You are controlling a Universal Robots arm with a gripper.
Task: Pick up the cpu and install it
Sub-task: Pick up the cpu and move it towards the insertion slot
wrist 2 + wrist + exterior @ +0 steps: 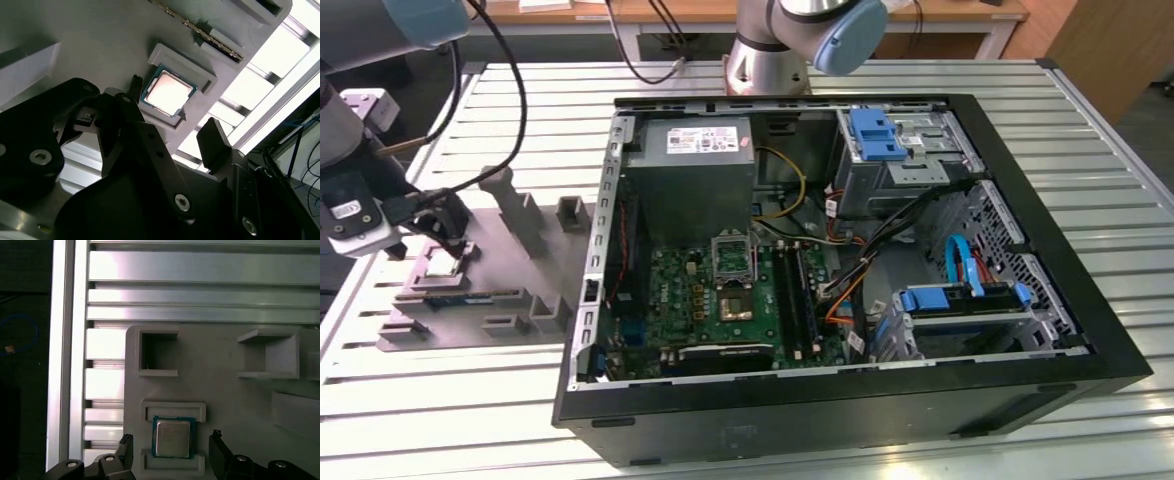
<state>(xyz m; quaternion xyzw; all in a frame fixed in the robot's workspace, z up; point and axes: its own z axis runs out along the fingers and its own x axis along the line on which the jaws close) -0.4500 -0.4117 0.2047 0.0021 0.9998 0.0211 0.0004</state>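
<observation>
Cpu sits flat in a shallow square pocket of the grey tray, metal top up, green edge showing around the lid. The pocket is near one edge of the tray. A square recess lies next to it on the tray.

Claw hangs directly over the cpu with its jaws spread wide. One black finger stands on each side of the pocket. In both wrist views a clear gap shows between each fingertip and the chip's edges, so nothing is gripped. The fingertips stand low above the tray.

In the exterior view the tray lies on the slatted aluminium desk at the exterior view's left, beside the open computer case. The claw is down among the tray's upright posts.

Inside the case the motherboard lies flat. The dark socket frame is near its middle, just below the grey power-supply box. The socket is well apart from the claw.
</observation>
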